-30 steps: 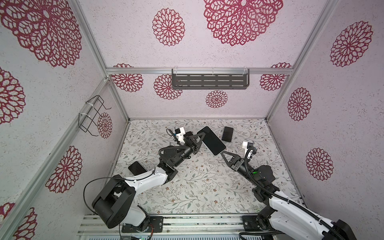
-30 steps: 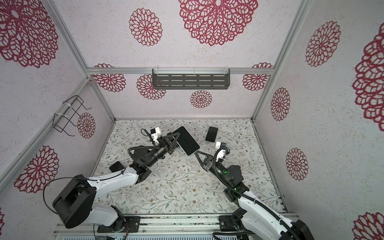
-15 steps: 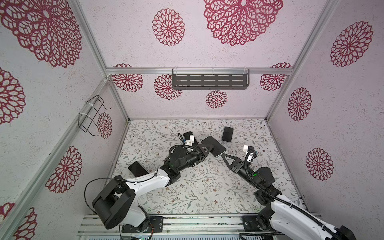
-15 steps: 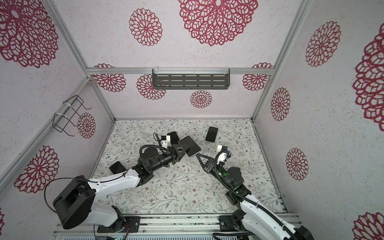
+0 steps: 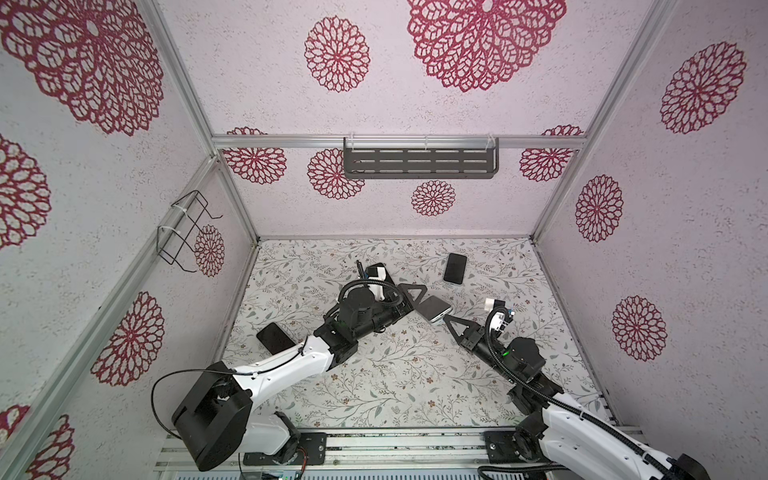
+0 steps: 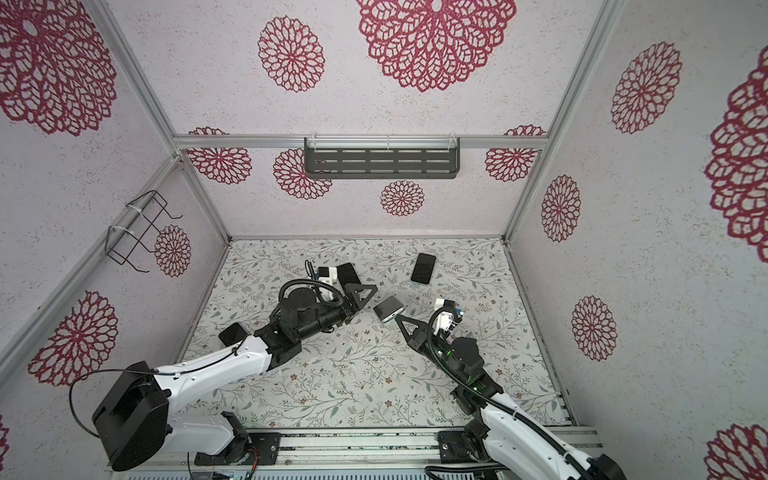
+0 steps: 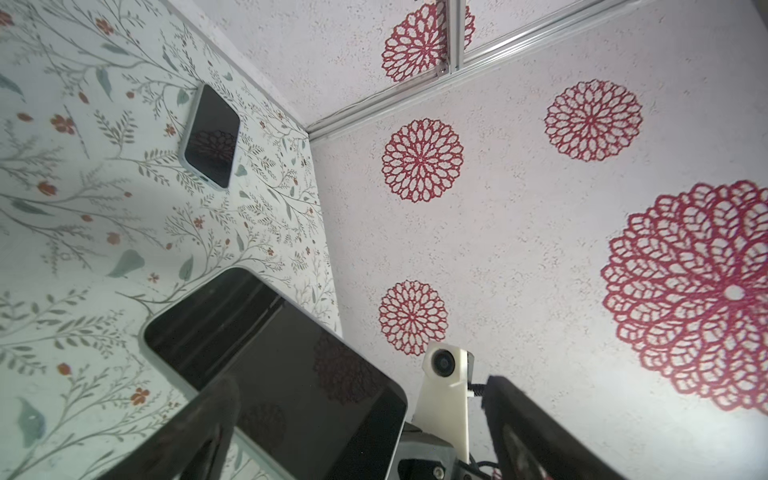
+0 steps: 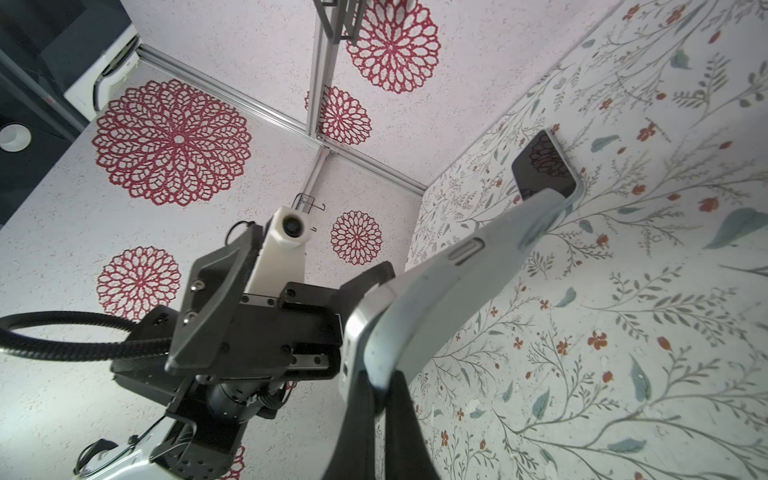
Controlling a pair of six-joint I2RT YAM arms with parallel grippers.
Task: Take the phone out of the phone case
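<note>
Right wrist: matte grey phone case (image 8: 457,291), slim, rounded corners.

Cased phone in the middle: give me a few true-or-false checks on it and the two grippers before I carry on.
1. The left gripper is open. True.
2. The right gripper is open and clear of the cased phone. False: it is shut on a corner of the cased phone.
3. The phone is already out of its case. False: the grey case is on it.
4. Nearer the back wall lies another phone, screen up. True.
</note>
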